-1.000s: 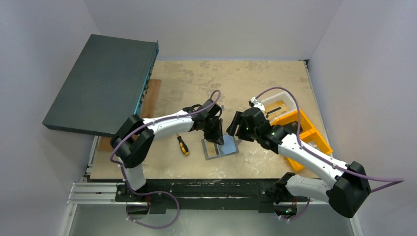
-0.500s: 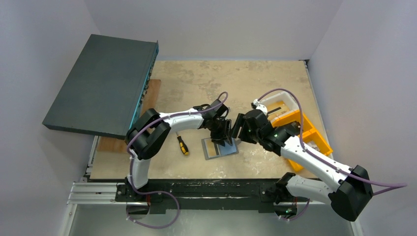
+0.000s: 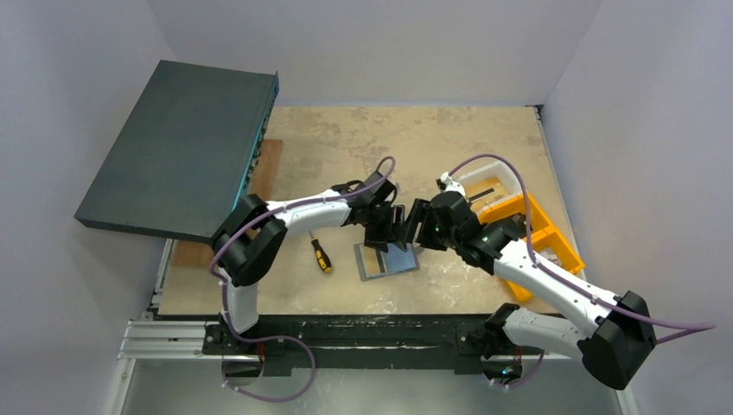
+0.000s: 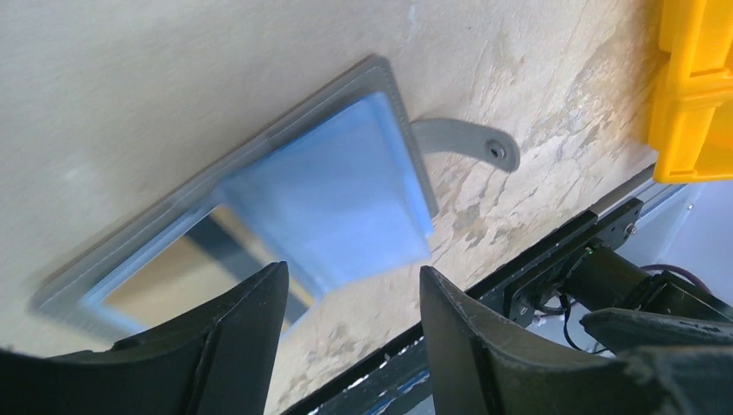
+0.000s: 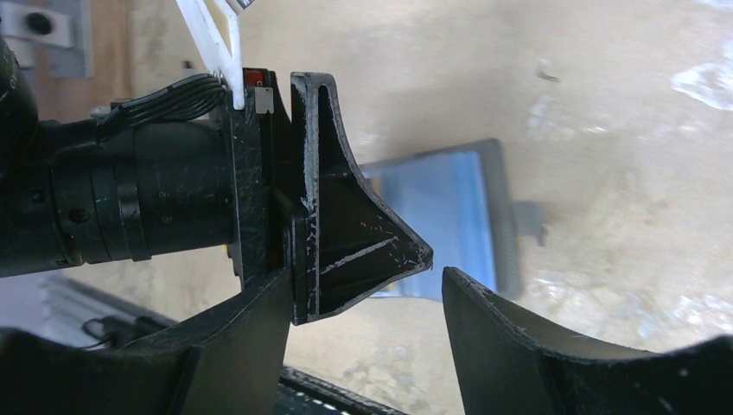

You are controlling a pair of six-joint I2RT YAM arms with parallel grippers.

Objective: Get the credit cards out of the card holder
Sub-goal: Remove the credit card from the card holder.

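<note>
The card holder [image 3: 388, 260] lies open and flat on the table, grey-rimmed and pale blue inside, its tab [image 4: 468, 142] pointing right. A tan card with a dark stripe [image 4: 168, 275] shows in one pocket. My left gripper [image 3: 388, 234] hovers over the holder's far edge, open and empty, and its fingertips frame the holder in the left wrist view [image 4: 353, 275]. My right gripper [image 3: 412, 226] is open and empty just right of it. In the right wrist view [image 5: 363, 284] a left finger [image 5: 346, 229] sits between the jaws, with the holder [image 5: 462, 207] beyond it.
A yellow-handled screwdriver [image 3: 321, 255] lies left of the holder. Orange bins [image 3: 540, 235] stand at the right, partly under the right arm, and show in the left wrist view [image 4: 691, 86]. A large dark flat box [image 3: 181, 147] overhangs the far left.
My left gripper has barely moved and is over the holder's far edge. My right gripper has barely moved, and the two now nearly touch. The holder has not moved.
</note>
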